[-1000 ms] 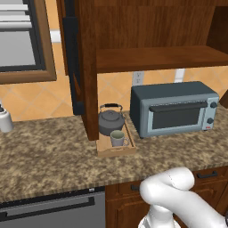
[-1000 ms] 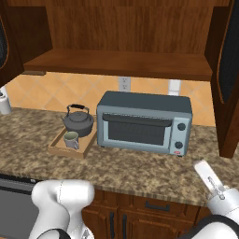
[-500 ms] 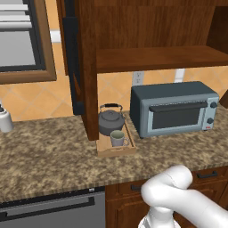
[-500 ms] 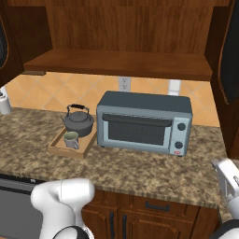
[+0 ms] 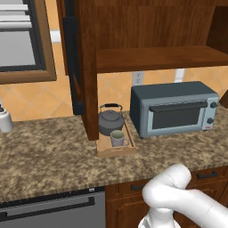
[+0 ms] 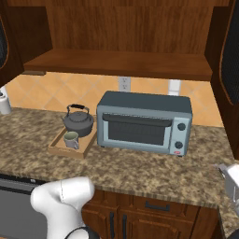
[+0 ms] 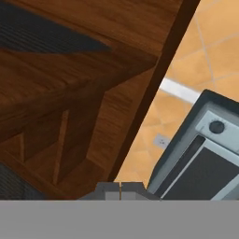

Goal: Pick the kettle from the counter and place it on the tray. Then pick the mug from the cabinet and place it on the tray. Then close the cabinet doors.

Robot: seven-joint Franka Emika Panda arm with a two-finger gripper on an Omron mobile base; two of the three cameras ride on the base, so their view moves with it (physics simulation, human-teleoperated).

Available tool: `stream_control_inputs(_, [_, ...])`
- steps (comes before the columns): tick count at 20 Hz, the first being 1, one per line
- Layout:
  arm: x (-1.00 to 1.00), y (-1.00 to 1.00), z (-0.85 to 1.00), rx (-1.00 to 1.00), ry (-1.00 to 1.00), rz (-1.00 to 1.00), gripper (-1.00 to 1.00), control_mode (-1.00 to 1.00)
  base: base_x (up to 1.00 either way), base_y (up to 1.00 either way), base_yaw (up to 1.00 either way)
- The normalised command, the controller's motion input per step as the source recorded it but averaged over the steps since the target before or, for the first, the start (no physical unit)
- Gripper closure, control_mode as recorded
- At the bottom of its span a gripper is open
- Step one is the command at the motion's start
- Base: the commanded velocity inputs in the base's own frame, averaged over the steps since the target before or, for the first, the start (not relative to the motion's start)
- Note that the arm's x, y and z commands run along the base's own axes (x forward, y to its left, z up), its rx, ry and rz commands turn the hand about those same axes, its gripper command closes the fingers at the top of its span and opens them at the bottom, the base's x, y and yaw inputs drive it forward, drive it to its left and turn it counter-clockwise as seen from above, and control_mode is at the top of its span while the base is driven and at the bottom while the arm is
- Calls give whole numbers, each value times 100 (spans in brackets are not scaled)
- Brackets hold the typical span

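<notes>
Kettle [image 5: 111, 121] seated on the tray [image 5: 116, 150], at the tray's 12 o'clock end in the left base view, black arched handle upright. Mug [image 5: 117, 138] also on the tray, just beside the kettle toward 6 o'clock, apparently touching or nearly so. Tray flat on the counter [image 5: 44, 151], clear of the cabinet [image 5: 147, 31], its 9 o'clock edge only hidden by the open left door in the left base view. In the right base view: kettle [image 6: 78, 122] and mug [image 6: 71, 139] on the tray [image 6: 60, 150], grey toaster oven [image 6: 144, 122] just beside the tray at 3 o'clock. Cabinet doors standing open: left door [image 5: 72, 62] swung out edge-on with a dark bar handle, right door [image 6: 229, 60] at the 3 o'clock edge of the right base view. Shelf [image 6: 121, 64] inside bare wood. White bottle-like thing [image 5: 5, 120] far off at 9 o'clock on the counter. Tool [image 7: 120, 188] fully closed, finger tips pressed together, nothing between them; tilted view past it toward the cabinet underside and the toaster oven's corner. Tool seen in the right base view [image 6: 231, 179] low at the 4 o'clock edge, well apart from the tray.
</notes>
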Motion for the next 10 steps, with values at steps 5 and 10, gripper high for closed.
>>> stream_control_inputs(5, [2,-2,-28,0,0,0,100,-100,0,0,0])
stream_control_inputs(10, [16,-25,1,8,7,0,100,-100,0,0,0])
